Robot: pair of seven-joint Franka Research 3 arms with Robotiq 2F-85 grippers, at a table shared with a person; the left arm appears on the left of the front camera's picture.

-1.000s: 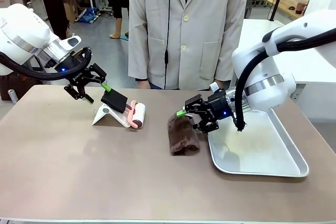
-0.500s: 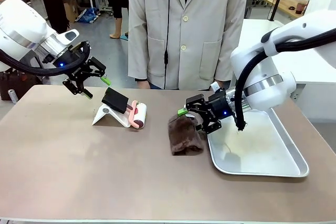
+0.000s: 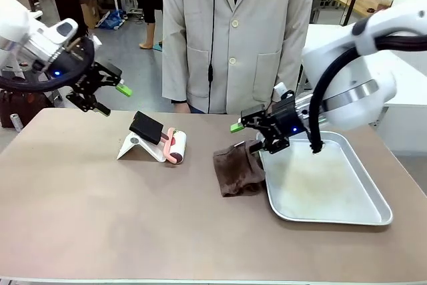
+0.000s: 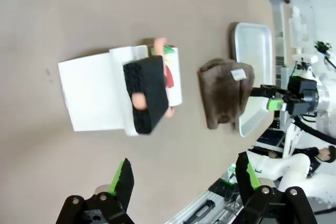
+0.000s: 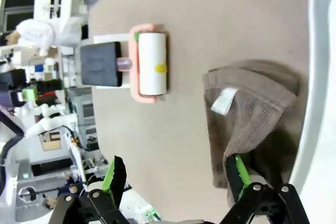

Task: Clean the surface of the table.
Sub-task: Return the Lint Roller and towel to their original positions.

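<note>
The taupe-brown table [image 3: 120, 225] carries a lint roller [image 3: 175, 146] with a pink frame, a white roll and a black handle, propped on a white stand [image 3: 130, 147]. A folded brown cloth [image 3: 237, 175] lies right of it, its right edge lapping the tray's rim. My left gripper [image 3: 111, 98] hangs open above the table's far-left edge, apart from the roller. My right gripper [image 3: 248, 137] is open just above the cloth's far edge, holding nothing. The left wrist view looks between open fingers [image 4: 184, 174] at roller [image 4: 155, 90] and cloth [image 4: 223, 93]. The right wrist view has the cloth [image 5: 252, 124] beyond open fingers [image 5: 176, 174].
A silver metal tray [image 3: 333, 195] sits at the table's right side. A person in a pale coat [image 3: 237, 38] stands close at the far edge, behind the roller and cloth. Bare tabletop spreads across the front and left.
My left gripper has drawn up and back to the left, away from the roller's black handle. My right gripper has lifted off the cloth and shifted right, toward the tray. The cloth now leans on the tray rim.
</note>
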